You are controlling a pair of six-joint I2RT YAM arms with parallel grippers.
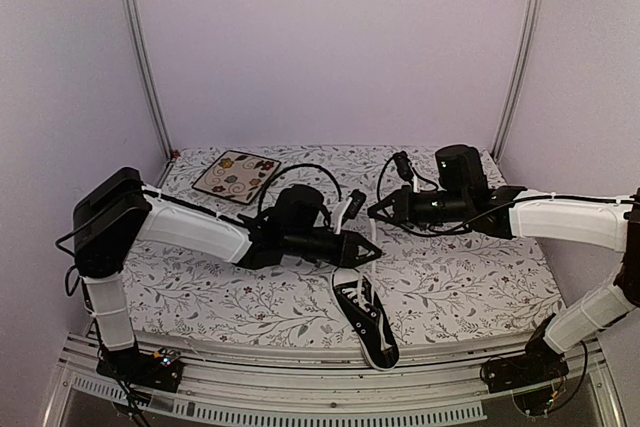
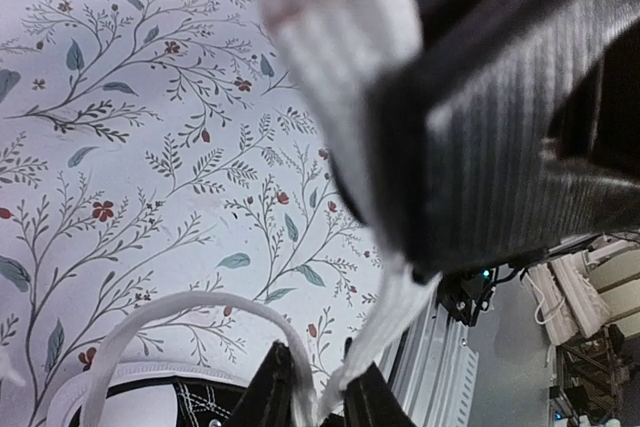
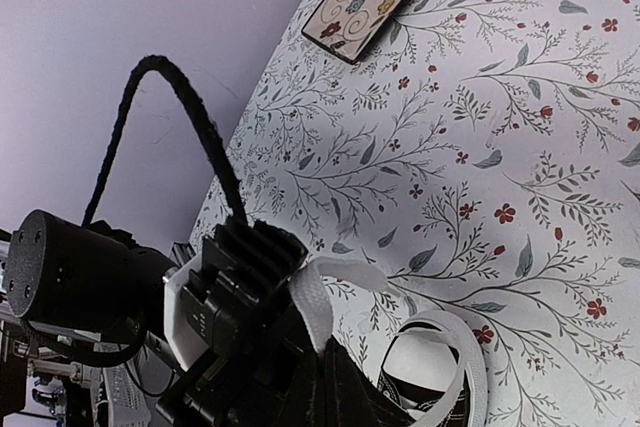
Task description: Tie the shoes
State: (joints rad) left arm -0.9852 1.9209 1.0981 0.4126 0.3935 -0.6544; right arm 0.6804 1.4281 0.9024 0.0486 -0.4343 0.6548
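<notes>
Top external: shoe (image 1: 366, 319) sits upright on the desk (image 1: 480, 287), right of centre near the front edge, toe cap pointing at the back wall. Both arms reach in over its toe end. Left tool (image 1: 372, 248) hangs above the shoe's toe end. Right tool (image 1: 377, 210) is just behind it, tips nearly meeting. Plate (image 1: 236, 174) is well apart at back left, not involved.

Right wrist view: right tool is clamped together on the lace (image 3: 312, 312), a flat white strand feeding straight into its tips.

Left wrist view: a strand runs between the left tool's fingers (image 2: 278, 387). They look a hair apart, and I can't tell if they pinch it or not. One loop (image 2: 185, 307) stands up over the shoe.

Progress, my read:
- Lace is lifted off the shoe and being worked, with one loop formed and a tool at each strand.
- No finished bow or snug knot shows in any view.
- So roughly mid-task, with the second loop or wrap, the pull-through and the tightening left to do.
- The knot area is hidden behind the tools, so I can't confirm whether the base knot is in.
</notes>
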